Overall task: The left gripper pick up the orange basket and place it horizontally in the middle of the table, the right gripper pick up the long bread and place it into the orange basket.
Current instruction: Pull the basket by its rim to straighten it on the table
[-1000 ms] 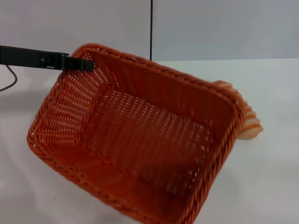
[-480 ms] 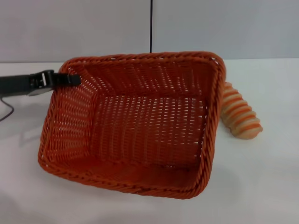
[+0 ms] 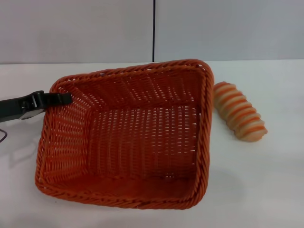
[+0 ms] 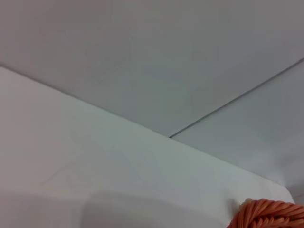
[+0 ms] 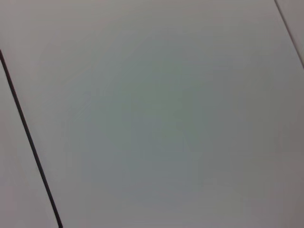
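The orange basket (image 3: 128, 142) fills the middle of the head view, its opening facing up and toward me, its long sides running left to right over the white table (image 3: 266, 180). My left gripper (image 3: 64, 99) comes in from the left and is shut on the basket's left rim near the far corner. A bit of that braided rim (image 4: 268, 214) shows in the left wrist view. The long bread (image 3: 239, 111), ridged orange and cream, lies on the table just right of the basket. The right gripper is out of view.
A grey wall with a dark vertical seam (image 3: 154, 31) stands behind the table. Bare white tabletop lies to the right of the bread and along the front edge.
The basket has swung from a skewed, raised pose to lie square and lower, moving left off the bread. My left gripper dropped down and back to the left with it.
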You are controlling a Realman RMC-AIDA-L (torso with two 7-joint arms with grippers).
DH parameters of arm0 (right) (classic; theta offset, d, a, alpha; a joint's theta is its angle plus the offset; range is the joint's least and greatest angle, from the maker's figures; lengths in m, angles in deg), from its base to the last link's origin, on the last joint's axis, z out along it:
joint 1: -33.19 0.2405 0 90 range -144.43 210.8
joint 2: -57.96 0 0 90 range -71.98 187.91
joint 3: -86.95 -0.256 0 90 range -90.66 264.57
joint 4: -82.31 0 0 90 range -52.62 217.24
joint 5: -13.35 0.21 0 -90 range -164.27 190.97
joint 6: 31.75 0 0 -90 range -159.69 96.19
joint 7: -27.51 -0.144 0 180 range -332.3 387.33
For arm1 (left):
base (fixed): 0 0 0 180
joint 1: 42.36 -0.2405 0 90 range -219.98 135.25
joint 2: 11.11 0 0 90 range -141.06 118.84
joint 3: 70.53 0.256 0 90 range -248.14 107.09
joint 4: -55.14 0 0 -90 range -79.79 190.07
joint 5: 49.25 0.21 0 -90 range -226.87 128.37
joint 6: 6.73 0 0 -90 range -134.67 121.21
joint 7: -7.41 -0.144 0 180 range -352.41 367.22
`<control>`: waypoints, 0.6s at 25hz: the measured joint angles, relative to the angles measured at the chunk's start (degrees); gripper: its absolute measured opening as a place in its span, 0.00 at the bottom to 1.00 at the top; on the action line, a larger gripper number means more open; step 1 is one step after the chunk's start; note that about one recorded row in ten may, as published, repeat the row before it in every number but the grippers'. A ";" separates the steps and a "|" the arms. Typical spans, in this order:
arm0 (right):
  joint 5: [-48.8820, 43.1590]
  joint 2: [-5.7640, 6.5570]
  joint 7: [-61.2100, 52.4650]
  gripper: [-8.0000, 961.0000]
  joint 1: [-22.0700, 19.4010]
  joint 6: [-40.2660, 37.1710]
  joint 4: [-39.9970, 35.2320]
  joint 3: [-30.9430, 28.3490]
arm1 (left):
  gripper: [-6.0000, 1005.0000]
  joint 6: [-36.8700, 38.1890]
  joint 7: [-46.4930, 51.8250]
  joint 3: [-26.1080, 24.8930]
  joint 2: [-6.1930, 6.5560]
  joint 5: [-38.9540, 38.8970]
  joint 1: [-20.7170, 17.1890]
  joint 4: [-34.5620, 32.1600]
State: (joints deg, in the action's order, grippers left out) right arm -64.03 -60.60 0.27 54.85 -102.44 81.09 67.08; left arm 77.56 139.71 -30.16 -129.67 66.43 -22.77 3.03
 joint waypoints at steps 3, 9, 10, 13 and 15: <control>-0.01 0.00 0.00 0.66 0.00 0.03 -0.01 0.05 | 0.24 -0.10 -0.08 0.03 -0.06 -0.10 -0.63 0.01; -0.10 0.00 0.01 0.66 -0.28 0.04 -0.01 0.14 | 0.27 -0.21 -0.69 -0.42 0.33 -2.68 -1.71 0.02; -0.12 0.00 0.00 0.66 -0.35 0.04 -0.01 0.17 | 0.27 -0.21 -0.69 -0.42 0.33 -2.68 -1.71 0.02; -0.15 -0.01 0.00 0.66 -0.55 0.04 -0.01 0.19 | 0.29 0.88 -0.27 -0.42 0.59 -2.86 -1.99 -0.60; -0.15 -0.01 0.00 0.66 -0.57 0.04 -0.02 0.18 | 0.30 1.46 -0.13 -0.52 0.66 -2.74 -2.01 -0.76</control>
State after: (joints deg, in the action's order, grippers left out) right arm -64.17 -60.60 0.28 54.28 -102.41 81.07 67.26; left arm 79.03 139.58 -30.69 -129.01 63.68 -24.78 2.27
